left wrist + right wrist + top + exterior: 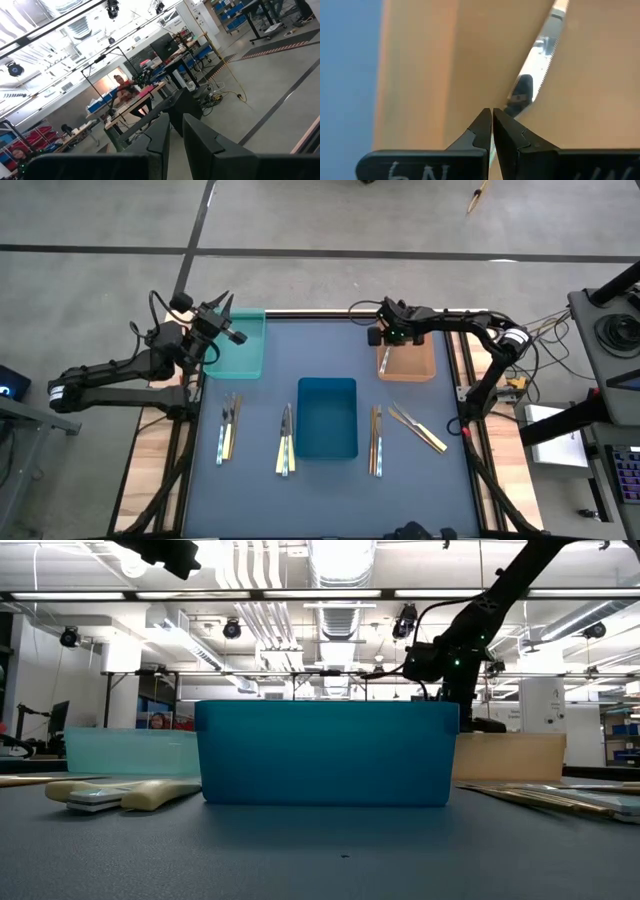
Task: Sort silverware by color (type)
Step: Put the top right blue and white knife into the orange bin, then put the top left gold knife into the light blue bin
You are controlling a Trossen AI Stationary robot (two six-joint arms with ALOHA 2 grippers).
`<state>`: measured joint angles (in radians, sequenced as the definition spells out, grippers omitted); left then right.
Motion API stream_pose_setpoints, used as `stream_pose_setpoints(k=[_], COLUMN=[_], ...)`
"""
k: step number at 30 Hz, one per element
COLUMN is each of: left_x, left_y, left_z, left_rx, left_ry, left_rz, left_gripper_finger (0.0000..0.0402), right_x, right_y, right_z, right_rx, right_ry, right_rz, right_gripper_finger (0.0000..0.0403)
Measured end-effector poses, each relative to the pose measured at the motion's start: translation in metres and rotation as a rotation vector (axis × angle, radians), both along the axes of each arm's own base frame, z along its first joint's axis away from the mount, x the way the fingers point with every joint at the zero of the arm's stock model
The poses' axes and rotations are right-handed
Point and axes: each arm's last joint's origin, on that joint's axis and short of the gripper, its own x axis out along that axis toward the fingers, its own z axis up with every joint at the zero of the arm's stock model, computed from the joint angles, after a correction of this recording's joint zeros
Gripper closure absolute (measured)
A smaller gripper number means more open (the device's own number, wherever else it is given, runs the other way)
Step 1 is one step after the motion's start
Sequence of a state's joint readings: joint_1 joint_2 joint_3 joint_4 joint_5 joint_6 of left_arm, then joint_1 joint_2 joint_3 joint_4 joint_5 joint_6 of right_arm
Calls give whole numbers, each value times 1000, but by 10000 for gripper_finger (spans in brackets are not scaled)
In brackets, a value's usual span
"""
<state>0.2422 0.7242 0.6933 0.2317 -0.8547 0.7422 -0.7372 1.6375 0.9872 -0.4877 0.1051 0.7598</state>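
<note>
The right gripper (384, 332) hangs over the orange tray (418, 367) at the table's 1 o'clock corner. Its fingers (485, 131) are pressed together, and between their tips runs the thin edge of a knife (542, 67) with a serrated metal blade that slants up inside the orange tray; the fingers appear clamped on it, though the contact point is hidden.

The left gripper (222, 315) is raised at the teal tray (243, 358), at the table's 11 o'clock corner, and points out into the room. Its fingers (197, 145) stand nearly together with a narrow gap, holding nothing.

The blue tray (327, 418) sits at the table centre. The remaining silverware (286, 440) lies flat on the dark mat in four groups: one at 8 o'clock (228, 428), one just beside the blue tray's 9 o'clock side, one just beside its 3 o'clock side (375, 440), and one angled at 4 o'clock (420, 429).
</note>
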Motion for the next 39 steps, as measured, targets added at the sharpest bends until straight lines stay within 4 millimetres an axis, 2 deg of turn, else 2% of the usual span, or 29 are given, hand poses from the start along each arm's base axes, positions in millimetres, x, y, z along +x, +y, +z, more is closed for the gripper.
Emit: stream_pose_setpoints(k=[10, 23, 31, 39], left_x=[0, 0, 2, 16], left_y=[0, 0, 0, 2], left_z=[0, 0, -1, -11], left_rx=[0, -2, -78, -216], left_ry=[0, -3, -151, -286], left_rz=[0, -1, -22, -113], left_gripper_finger=[365, 365, 365, 365], right_x=[-5, 2, -1, -6], right_y=[4, -3, 0, 21], right_z=[-6, 11, 50, 92], right_rx=[5, -59, -183, -378], right_ry=[46, 75, 17, -60], right_rz=[29, 169, 255, 409], right_gripper_finger=[394, 394, 394, 394])
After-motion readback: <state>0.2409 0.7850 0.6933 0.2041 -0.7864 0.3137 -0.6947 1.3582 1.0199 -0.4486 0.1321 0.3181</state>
